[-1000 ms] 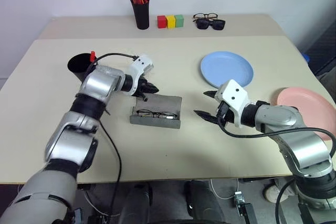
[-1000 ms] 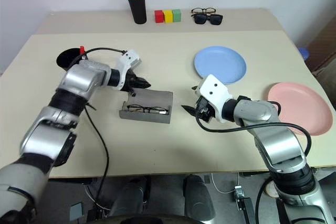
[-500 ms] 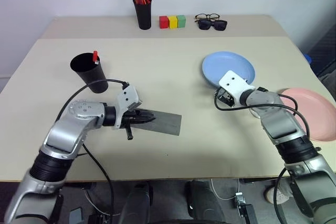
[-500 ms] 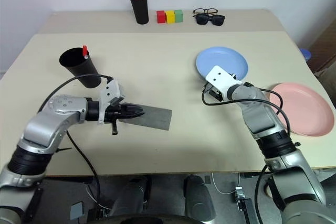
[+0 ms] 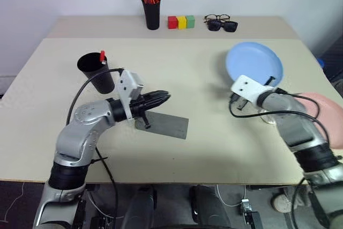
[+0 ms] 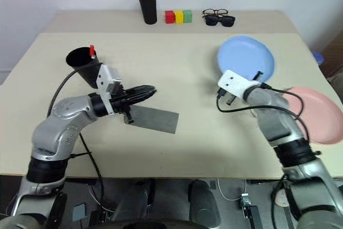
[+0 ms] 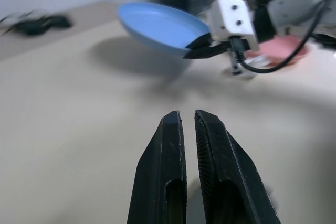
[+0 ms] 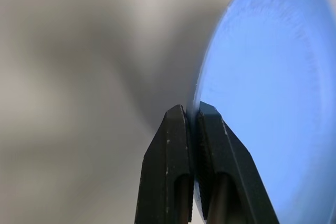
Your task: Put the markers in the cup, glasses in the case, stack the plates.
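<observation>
The light blue plate (image 5: 253, 61) is tilted up off the table, its near rim pinched in my right gripper (image 8: 190, 109), which is shut on it. Beside that arm the pink plate (image 5: 325, 112) lies flat at the table's right edge. The grey case (image 5: 169, 125) lies mid-table with its lid down, so the glasses are hidden. Just above the case's left end my left gripper (image 5: 166, 97) hovers shut and holds nothing. A red marker (image 5: 102, 56) stands in the wide black cup (image 5: 97, 72) to the left.
Along the back of the table stand a narrow black cup of red-orange pens (image 5: 152, 10), three coloured blocks (image 5: 181, 22), and two other pairs of glasses (image 5: 220, 22). A black cable loops from my left arm near the cup.
The case's lid came down over the glasses. My left gripper drew back and rose off the case. My right gripper shut on the blue plate's rim and lifted it toward the right.
</observation>
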